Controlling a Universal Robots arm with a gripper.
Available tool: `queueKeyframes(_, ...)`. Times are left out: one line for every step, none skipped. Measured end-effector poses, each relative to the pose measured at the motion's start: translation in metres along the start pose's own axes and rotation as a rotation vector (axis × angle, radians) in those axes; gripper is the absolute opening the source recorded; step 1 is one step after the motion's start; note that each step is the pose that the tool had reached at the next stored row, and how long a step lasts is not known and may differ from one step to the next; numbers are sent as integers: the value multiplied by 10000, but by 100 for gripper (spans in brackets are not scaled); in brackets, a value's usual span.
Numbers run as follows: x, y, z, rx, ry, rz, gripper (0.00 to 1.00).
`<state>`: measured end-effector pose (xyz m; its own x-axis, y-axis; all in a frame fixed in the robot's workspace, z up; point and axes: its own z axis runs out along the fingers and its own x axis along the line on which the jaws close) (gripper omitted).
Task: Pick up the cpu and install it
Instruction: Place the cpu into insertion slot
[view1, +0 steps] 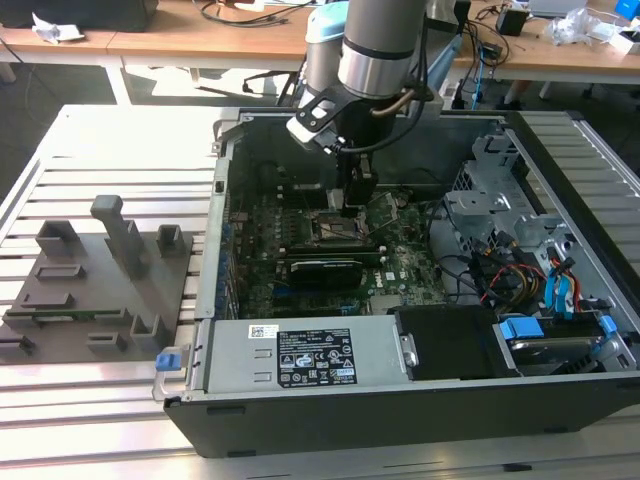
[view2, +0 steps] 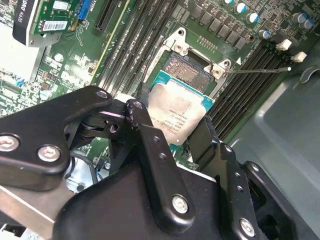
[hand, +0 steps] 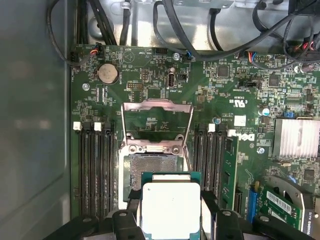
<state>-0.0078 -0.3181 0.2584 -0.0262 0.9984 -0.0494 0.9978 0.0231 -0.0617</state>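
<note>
Two black fingers (view2: 150, 145) of the gripper (view2: 175, 137) pinch the cpu (hand: 171, 207) by opposite edges, its metal plate facing the cameras in both wrist views. It hangs over one edge of the open socket (hand: 152, 170), whose load plate (hand: 157, 122) stands raised; whether they touch I cannot tell. In the exterior view the arm reaches into the case (view1: 400, 400), over the motherboard (view1: 400, 270)

Worktop (view1: 110, 140): pale metal with long slots, carrying two things.
Computer case (view1: 420, 405): black, lying open on its side — towards the exterior view's right.
Grey fixture (view1: 95, 285): flat block with raised posts — just beside the case, on the exterior view's left.
</note>
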Motion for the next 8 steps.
queueKeyframes(6,1,8,-1,1,-2,55)
queueKeyframes(7,2,16,0,-1,-1,55)
queueKeyframes(8,2,29,0,-1,-1,55)
queueKeyframes(9,2,37,0,0,0,55)
queueKeyframes(9,3,47,0,-2,0,55)
queueKeyframes(10,4,56,0,-1,-1,55)
queueKeyframes(10,4,63,0,-1,-1,55)
queueKeyframes(11,5,77,-1,-1,-1,55)
